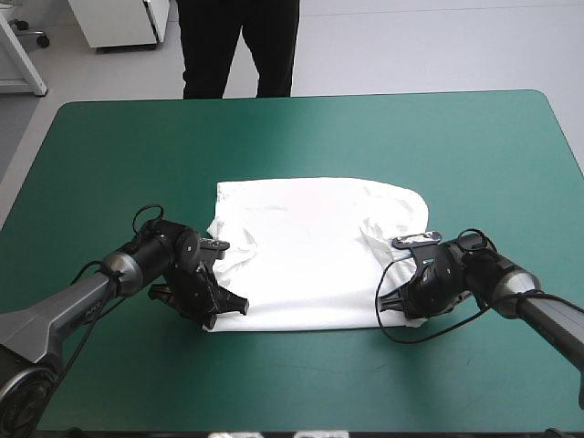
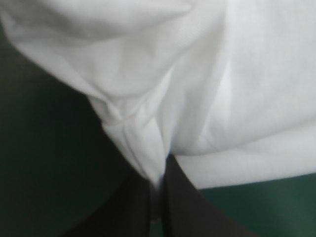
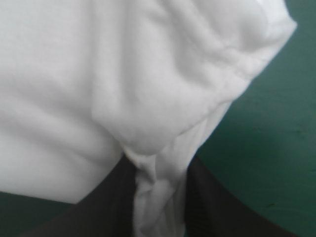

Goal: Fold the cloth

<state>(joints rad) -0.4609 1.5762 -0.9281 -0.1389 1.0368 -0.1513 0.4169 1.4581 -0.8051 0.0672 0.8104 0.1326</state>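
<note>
White T-shirt lying flat on the teal-green table, about midway between the table's left and right edges and somewhat closer to its near edge than to its far one. Bare cover surrounds the cloth on every side: a broad band toward the table's far edge, wide margins toward the left and right edges, and a narrower strip along the near edge. The cloth forms a rough rectangle whose long axis runs parallel to the table's near edge. Its corner toward the table's far-right is rounded, and a creased flap lies on its right part. Which end holds the collar cannot be told, and no sleeve can be made out with certainty.

Left gripper sits at the cloth's corner nearest the table's near-left, its black fingers clenched on a thin pinch of white fabric, as the left wrist view shows. Right gripper sits at the corner nearest the table's near-right, likewise grasping the cloth. In the right wrist view a thicker twisted bunch passes between its fingers.

From above, both grippers hide the two near corners. In each wrist view the cloth runs out of frame as a wrinkled white field, with teal-green cover showing beside it.
</note>
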